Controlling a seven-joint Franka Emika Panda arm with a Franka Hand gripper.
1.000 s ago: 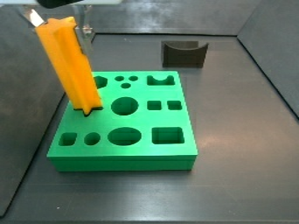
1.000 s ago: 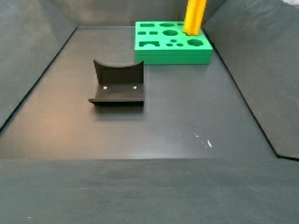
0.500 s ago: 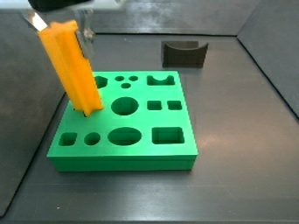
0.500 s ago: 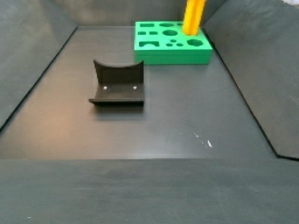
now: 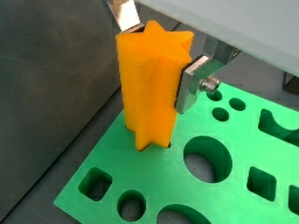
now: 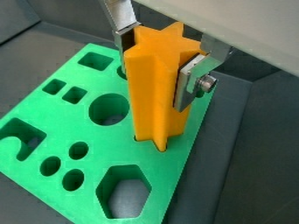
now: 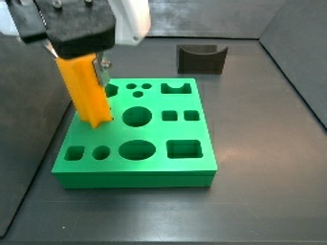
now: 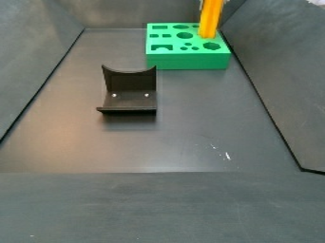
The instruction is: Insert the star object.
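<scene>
The star object (image 5: 149, 87) is a bright orange ridged prism, standing nearly upright with its lower end in a hole of the green block (image 5: 222, 188). It also shows in the wrist view (image 6: 158, 83) and in both side views (image 7: 86, 91) (image 8: 210, 19). My gripper (image 5: 156, 48) is shut on its upper part, one silver finger (image 5: 193, 80) on each side. In a side view the gripper (image 7: 79, 57) sits low over the block's left edge (image 7: 76, 172). The green block (image 8: 172, 59) has several shaped holes. The prism's lower end is hidden in the block.
A dark grey block with a curved notch (image 8: 127, 90) lies on the dark floor in mid-bin; it shows at the back in a side view (image 7: 202, 57). Bin walls rise around the floor, close beside the green block (image 6: 70, 140).
The gripper has come down with the star object; the prism sits lower in the green block than before, and the gripper body now fills the upper left of a side view.
</scene>
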